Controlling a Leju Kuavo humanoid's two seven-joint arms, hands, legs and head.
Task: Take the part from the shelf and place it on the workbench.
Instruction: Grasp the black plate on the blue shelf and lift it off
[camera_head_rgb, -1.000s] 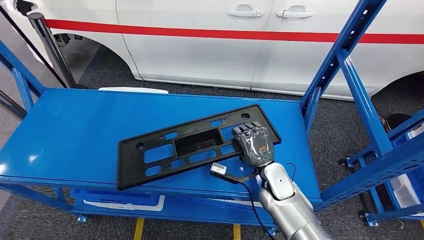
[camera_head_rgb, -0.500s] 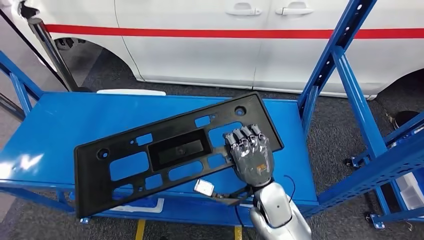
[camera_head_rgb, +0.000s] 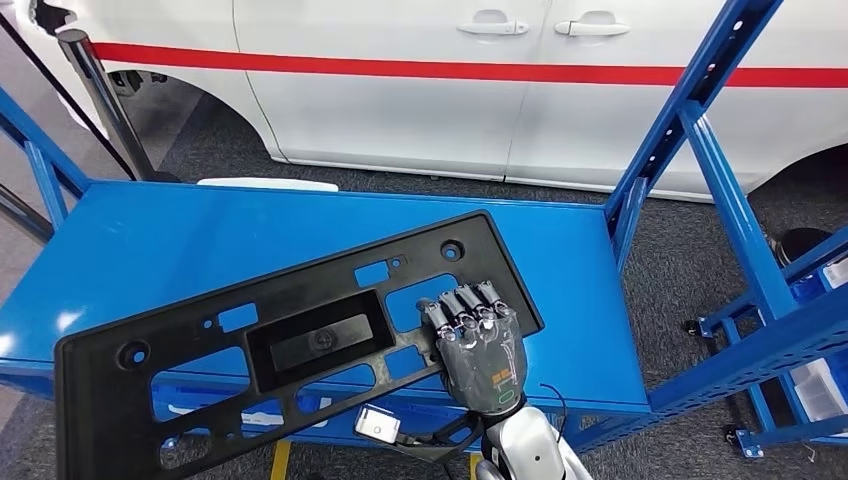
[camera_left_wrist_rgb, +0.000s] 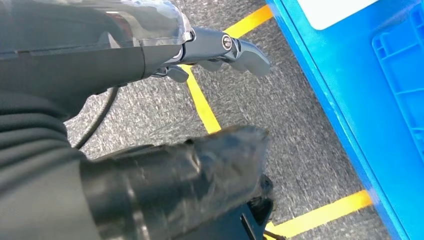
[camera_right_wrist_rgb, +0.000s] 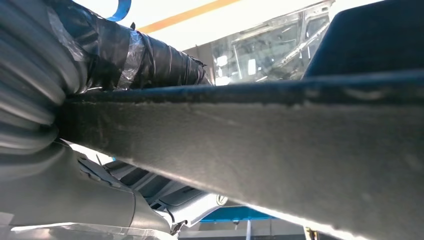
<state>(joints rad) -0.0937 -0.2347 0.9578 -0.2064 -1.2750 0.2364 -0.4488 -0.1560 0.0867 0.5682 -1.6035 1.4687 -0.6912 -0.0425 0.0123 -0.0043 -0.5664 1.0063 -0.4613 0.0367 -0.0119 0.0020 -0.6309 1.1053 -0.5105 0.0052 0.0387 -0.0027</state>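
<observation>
Hanging low beside the blue shelf's base, the left hand (camera_left_wrist_rgb: 165, 145) points toward the grey carpet floor (camera_left_wrist_rgb: 280, 100), which is crossed by yellow tape lines (camera_left_wrist_rgb: 205, 107); its thumb and dark fingers stand apart with nothing between them. In the left wrist view a blue plastic crate (camera_left_wrist_rgb: 400, 75) sits on the lower level of the rack; what it contains cannot be told.

From the head view, the long black plastic panel (camera_head_rgb: 200, 370) with its many cut-outs and a recessed centre pocket is tilted, its left end hanging out past the front edge of the blue shelf (camera_head_rgb: 150, 250), its right end over the shelf top. The right hand (camera_head_rgb: 478, 345) grips the panel near that right end, fingers curled over the upper face, thumb underneath, as the right wrist view shows from below the panel's edge. Its silver forearm (camera_head_rgb: 520, 455) rises from the bottom of the frame.

Blue uprights (camera_head_rgb: 690, 110) frame the right side. Behind them stands a white car (camera_head_rgb: 450, 90) with a red stripe.
</observation>
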